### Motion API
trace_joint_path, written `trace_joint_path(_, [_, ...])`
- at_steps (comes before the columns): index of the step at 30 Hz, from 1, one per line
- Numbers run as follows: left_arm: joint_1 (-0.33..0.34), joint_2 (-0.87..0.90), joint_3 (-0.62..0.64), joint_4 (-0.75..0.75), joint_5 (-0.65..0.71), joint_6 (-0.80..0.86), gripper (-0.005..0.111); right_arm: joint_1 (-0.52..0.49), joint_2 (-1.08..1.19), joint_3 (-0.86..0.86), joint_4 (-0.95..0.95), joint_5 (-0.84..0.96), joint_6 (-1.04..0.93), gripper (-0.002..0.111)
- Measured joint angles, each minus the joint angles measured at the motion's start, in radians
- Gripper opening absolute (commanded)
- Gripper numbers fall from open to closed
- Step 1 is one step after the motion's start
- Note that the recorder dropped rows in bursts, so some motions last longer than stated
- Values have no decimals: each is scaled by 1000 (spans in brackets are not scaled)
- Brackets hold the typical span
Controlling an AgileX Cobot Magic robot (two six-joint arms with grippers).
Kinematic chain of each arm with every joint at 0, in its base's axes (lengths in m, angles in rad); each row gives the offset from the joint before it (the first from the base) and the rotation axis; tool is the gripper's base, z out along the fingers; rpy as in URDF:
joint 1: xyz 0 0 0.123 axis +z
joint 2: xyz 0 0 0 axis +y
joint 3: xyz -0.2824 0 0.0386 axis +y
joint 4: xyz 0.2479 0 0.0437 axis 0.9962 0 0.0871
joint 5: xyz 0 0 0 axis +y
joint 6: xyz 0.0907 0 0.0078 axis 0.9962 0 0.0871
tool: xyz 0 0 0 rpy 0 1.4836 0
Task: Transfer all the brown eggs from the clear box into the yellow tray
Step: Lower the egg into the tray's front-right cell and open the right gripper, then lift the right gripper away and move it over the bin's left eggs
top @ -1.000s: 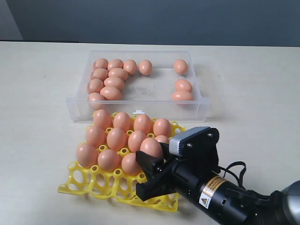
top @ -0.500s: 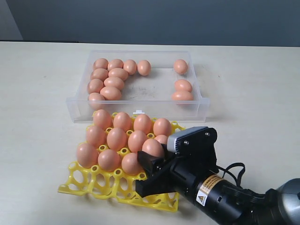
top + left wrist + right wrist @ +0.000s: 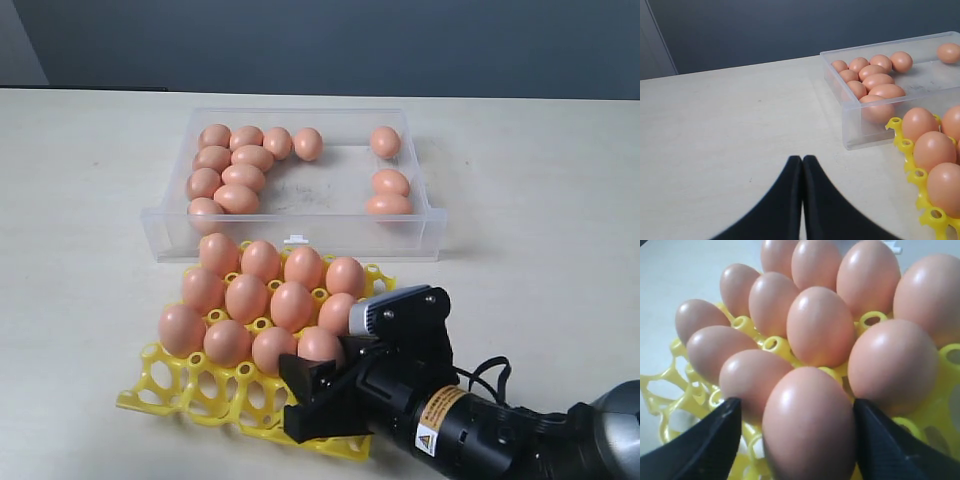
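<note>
The yellow tray (image 3: 190, 390) holds three rows of brown eggs (image 3: 262, 262). My right gripper (image 3: 316, 366) is low over the tray's front right part, its fingers either side of one egg (image 3: 320, 345) that rests at the right end of the third row. In the right wrist view that egg (image 3: 810, 425) touches one finger (image 3: 880, 445), while a gap shows at the other finger (image 3: 705, 445), so the gripper (image 3: 796, 403) is open. More eggs (image 3: 240, 175) lie in the clear box (image 3: 300, 225), most at its left end. My left gripper (image 3: 802, 159) is shut and empty above bare table.
The box stands directly behind the tray, with three eggs (image 3: 388, 182) at its right end. From the left wrist the box corner (image 3: 860, 135) and the tray edge (image 3: 900, 142) lie off to one side. The right arm's black body (image 3: 450, 420) covers part of the tray's right side.
My right gripper has come down and forward with the egg, setting it into the third row. The tray has slid slightly to the left.
</note>
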Motion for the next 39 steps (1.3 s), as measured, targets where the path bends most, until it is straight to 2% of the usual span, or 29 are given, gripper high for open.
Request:
trace_joint_path(7, [0,0,0,0,0,0,0,0,-62,0,73,-4,-79,61])
trace_joint_path(8, [0,0,0,0,0,0,0,0,-65,0,86,-4,-81,56])
trace_joint_path(11, [0,0,0,0,0,0,0,0,-84,0,147,-4,-84,22])
trace_joint_path(14, [0,0,0,0,0,0,0,0,-99,0,168,-4,-86,-1])
trace_joint_path(19, [0,0,0,0,0,0,0,0,-140,0,206,-72,-137,-1])
trace_joint_path(21, [0,0,0,0,0,0,0,0,-162,-11,279,-127,-167,-1])
trace_joint_path(23, [0,0,0,0,0,0,0,-16,-185,-50,386,-107,-239,-1])
trace_joint_path(25, [0,0,0,0,0,0,0,-99,-200,-150,405,104,-412,-1])
trace_joint_path(26, [0,0,0,0,0,0,0,-160,-198,-246,352,270,-512,-1])
trace_joint_path(28, [0,0,0,0,0,0,0,-226,-180,-392,329,380,-603,-1])
trace_joint_path(29, [0,0,0,0,0,0,0,-258,-169,-450,337,415,-628,-1])
trace_joint_path(30, [0,0,0,0,0,0,0,-340,-143,-567,339,548,-671,2])
trace_joint_path(31, [0,0,0,0,0,0,0,-383,-123,-641,332,647,-684,13])
trace_joint_path(32, [0,0,0,0,0,0,0,-450,-67,-778,298,834,-697,29])
trace_joint_path(33, [0,0,0,0,0,0,0,-499,-7,-921,270,999,-703,38])
trace_joint_path(34, [0,0,0,0,0,0,0,-521,36,-988,249,1089,-705,54])
trace_joint_path(35, [0,0,0,0,0,0,0,-535,93,-1104,217,1214,-708,60])
trace_joint_path(36, [0,0,0,0,0,0,0,-540,129,-1166,197,1278,-710,64])
trace_joint_path(37, [0,0,0,0,0,0,0,-540,204,-1276,173,1390,-717,64])
trace_joint_path(39, [0,0,0,0,0,0,0,-540,273,-1378,161,1495,-724,64])
